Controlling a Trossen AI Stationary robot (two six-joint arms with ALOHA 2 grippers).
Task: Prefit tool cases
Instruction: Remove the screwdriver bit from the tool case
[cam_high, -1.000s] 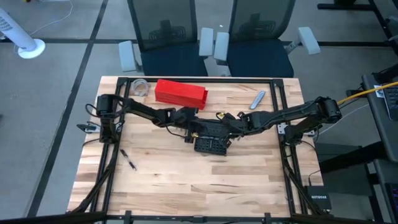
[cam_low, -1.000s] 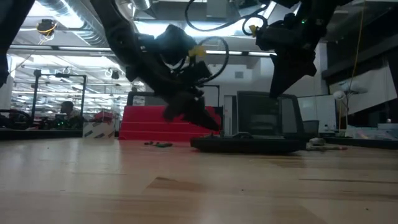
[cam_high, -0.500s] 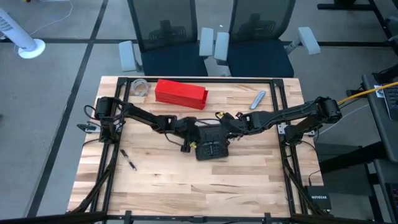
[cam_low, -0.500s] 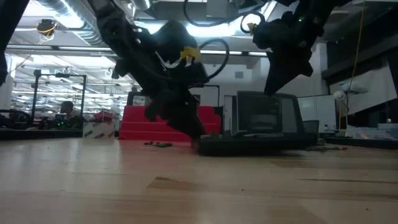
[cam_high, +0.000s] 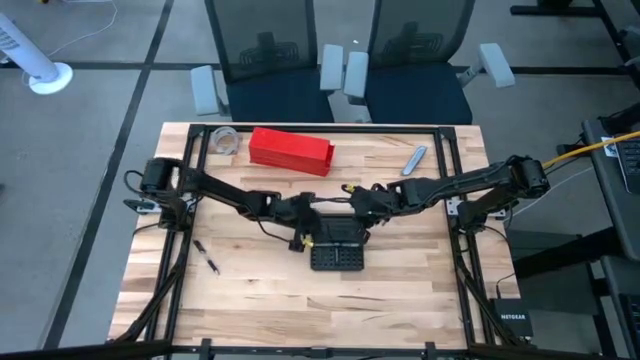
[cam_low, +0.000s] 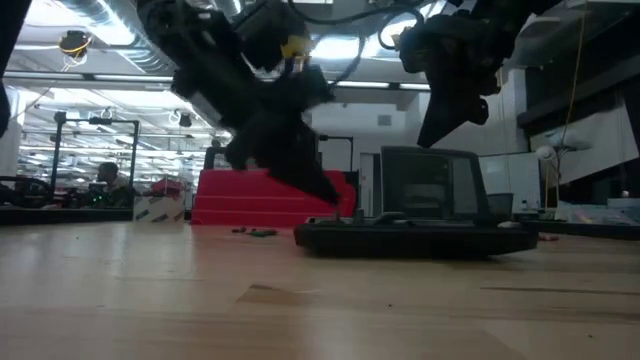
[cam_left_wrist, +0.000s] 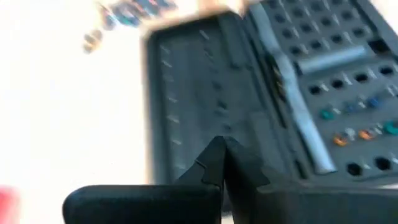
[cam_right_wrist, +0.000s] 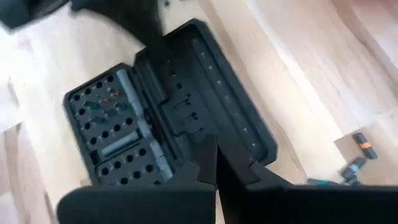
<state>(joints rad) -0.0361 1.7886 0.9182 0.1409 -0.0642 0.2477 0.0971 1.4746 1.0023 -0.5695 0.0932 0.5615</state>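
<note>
- Slid nearer desk (cam_high: 260, 300) front since earlier: case (cam_high: 337, 246), open, flat.
- Left gripper (cam_high: 303, 238) at case's left edge, fingers together.
- Right gripper (cam_high: 352, 206) above case, fingers together.

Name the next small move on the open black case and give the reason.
Probably the left gripper, shut at the tool case's left edge, should nudge one half up toward folding: both halves lie open flat, while the right gripper, shut, sits above its far edge.

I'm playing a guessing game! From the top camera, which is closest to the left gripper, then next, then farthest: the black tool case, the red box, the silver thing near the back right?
1. tool case, right at the left gripper.
2. red box, toward the back.
3. silver thing, back right.
</note>
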